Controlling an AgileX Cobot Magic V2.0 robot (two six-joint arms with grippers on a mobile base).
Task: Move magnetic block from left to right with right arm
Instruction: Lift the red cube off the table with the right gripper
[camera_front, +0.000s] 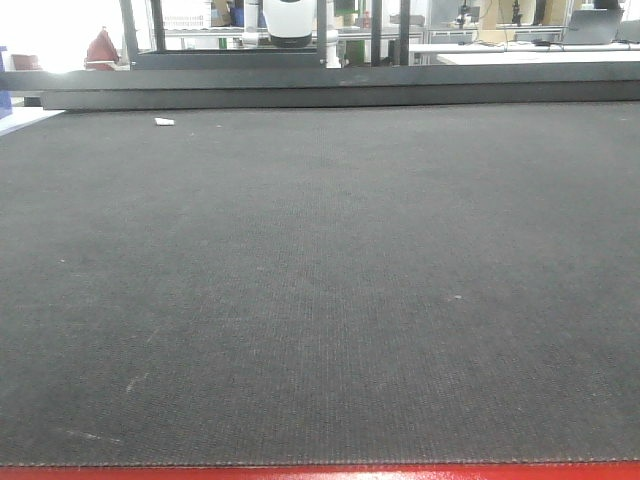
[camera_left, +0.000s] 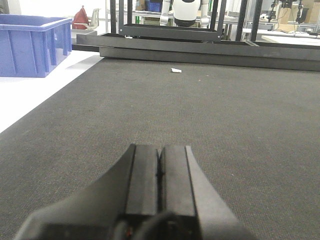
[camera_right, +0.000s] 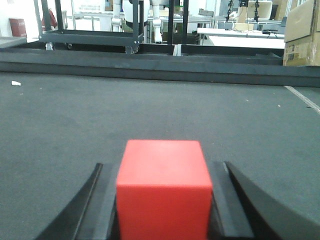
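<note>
The magnetic block (camera_right: 164, 190), a smooth bright-red cube, fills the bottom middle of the right wrist view. My right gripper (camera_right: 162, 166) is shut on it, one black finger pressed against each side, and holds it over the dark mat (camera_right: 150, 115). In the left wrist view my left gripper (camera_left: 160, 148) is shut, its two pads together with nothing between them, low above the mat. The front view shows only the bare mat (camera_front: 320, 280); neither gripper nor the block appears there.
A blue crate (camera_left: 30, 45) stands on the white surface off the mat's left edge. A small white scrap (camera_front: 164, 122) lies near the far left of the mat. A black metal rail (camera_front: 340, 90) runs along the far edge. Cardboard boxes (camera_right: 301, 35) stand far right.
</note>
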